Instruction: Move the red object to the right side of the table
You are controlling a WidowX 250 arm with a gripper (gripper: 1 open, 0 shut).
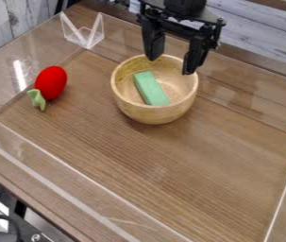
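One round red object (51, 82) on wood-grain table (171, 170).

End effector (175, 59) pointing down, apparently open

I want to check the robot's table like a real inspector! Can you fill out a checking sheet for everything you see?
Surface: brown wood-grain table with low clear walls; no spills seen.
Job's things: the red object, a small toy fruit with a green stem, lies on the left side, apart from the bowl, not yet moved.
Clutter: a wooden bowl near the middle, with a green block lying inside it.
Grippers: the gripper hangs over the bowl's far rim, pointing down, jaws open, holding nothing.
Cables: nothing seen on the table; dark shapes at the bottom-left corner are too unclear to name.
Surroundings: pale planks behind the far wall.
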